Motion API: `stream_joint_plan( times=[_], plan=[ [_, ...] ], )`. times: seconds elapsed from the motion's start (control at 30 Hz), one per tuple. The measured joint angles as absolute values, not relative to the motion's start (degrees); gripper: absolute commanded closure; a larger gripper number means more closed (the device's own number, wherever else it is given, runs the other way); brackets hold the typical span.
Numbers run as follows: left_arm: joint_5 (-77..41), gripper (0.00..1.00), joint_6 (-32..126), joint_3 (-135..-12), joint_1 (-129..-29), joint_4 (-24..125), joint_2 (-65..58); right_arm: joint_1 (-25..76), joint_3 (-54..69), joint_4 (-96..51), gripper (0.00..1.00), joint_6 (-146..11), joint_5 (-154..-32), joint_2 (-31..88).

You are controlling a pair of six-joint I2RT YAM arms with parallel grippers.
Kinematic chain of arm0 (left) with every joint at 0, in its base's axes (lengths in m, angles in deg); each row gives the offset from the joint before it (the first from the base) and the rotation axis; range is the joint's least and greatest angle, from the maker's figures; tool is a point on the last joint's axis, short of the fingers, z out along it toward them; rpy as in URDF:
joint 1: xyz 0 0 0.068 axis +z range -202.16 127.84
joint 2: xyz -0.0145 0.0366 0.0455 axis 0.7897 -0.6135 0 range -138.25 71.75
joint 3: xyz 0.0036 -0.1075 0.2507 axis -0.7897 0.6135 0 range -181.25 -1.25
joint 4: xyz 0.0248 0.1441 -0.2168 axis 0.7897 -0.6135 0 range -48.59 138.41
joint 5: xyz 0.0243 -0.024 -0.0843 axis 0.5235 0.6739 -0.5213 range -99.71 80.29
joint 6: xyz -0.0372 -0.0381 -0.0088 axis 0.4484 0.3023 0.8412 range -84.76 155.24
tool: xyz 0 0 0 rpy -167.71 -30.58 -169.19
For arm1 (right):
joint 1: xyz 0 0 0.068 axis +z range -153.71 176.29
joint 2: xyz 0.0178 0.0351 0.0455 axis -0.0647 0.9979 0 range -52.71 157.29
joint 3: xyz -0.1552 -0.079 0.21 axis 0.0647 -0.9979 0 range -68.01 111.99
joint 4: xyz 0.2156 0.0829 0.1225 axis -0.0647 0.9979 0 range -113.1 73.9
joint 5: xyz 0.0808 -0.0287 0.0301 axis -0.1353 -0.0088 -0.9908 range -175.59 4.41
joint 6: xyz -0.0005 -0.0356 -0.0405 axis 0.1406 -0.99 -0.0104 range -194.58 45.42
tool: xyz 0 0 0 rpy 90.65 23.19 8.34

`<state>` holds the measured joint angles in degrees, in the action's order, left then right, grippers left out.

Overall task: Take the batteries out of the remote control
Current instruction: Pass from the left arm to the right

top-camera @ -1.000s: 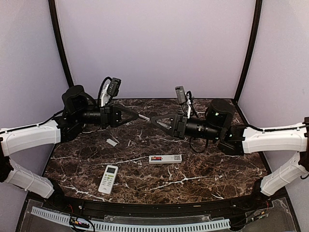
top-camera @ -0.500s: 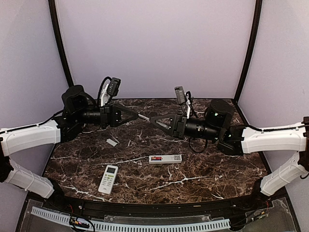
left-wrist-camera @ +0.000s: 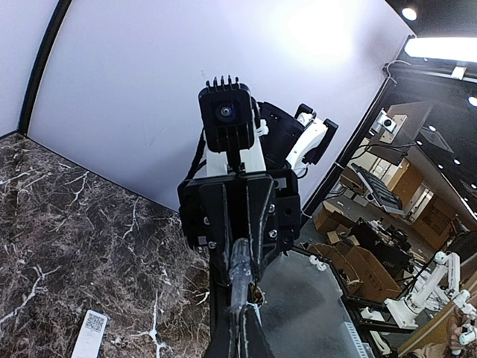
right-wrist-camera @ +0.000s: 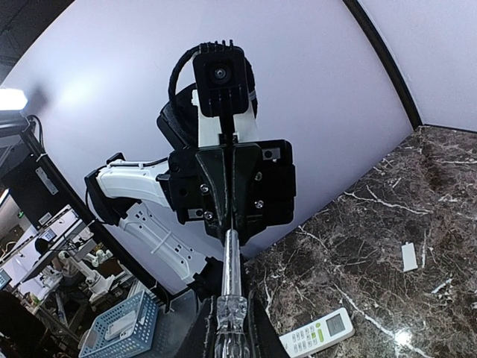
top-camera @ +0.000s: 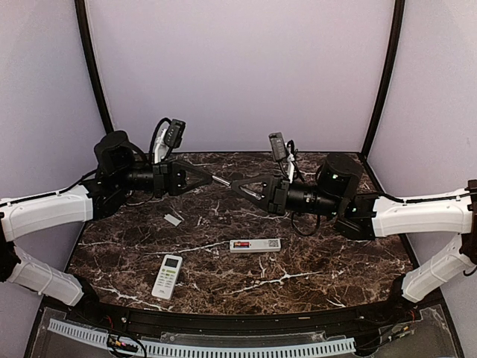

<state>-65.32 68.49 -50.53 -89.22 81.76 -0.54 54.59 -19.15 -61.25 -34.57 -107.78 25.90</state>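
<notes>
Lying face down at mid-table, the remote control (top-camera: pixel 255 245) has an open compartment with a red battery (top-camera: pixel 240 245) in it. Above the back of the table my two grippers point at each other with a screwdriver (top-camera: pixel 222 180) held between them. My left gripper (top-camera: pixel 212 177) (left-wrist-camera: pixel 241 312) is shut on its metal shaft (right-wrist-camera: pixel 232 257). The clear handle (left-wrist-camera: pixel 242 272) sits inside my partly open right gripper (top-camera: pixel 235 184) (right-wrist-camera: pixel 231 302). Both grippers are well above and behind the remote control.
A second white remote (top-camera: pixel 168 276) (right-wrist-camera: pixel 316 333) with a small screen lies face up near the front left. A small flat white cover (top-camera: pixel 173 218) (right-wrist-camera: pixel 409 256) lies to the left on the dark marble table (top-camera: pixel 320 261).
The right gripper's jaws have narrowed around the screwdriver handle and that arm has edged slightly left. The left gripper has stayed shut and still.
</notes>
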Motion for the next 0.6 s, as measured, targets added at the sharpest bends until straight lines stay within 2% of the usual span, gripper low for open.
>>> stream_joint_plan(
  times=[0.2, 0.6],
  plan=[
    [-63.8, 1.00, 68.7, -49.4, -89.2, 83.1, -0.1, 54.6, -19.2, -61.1, 0.72, -33.6, -106.7, 26.5],
    [-60.7, 1.00, 69.1, -47.8, -89.2, 84.4, 1.0, 54.6, -19.2, -61.3, 0.64, -32.2, -106.3, 27.3]
  ],
)
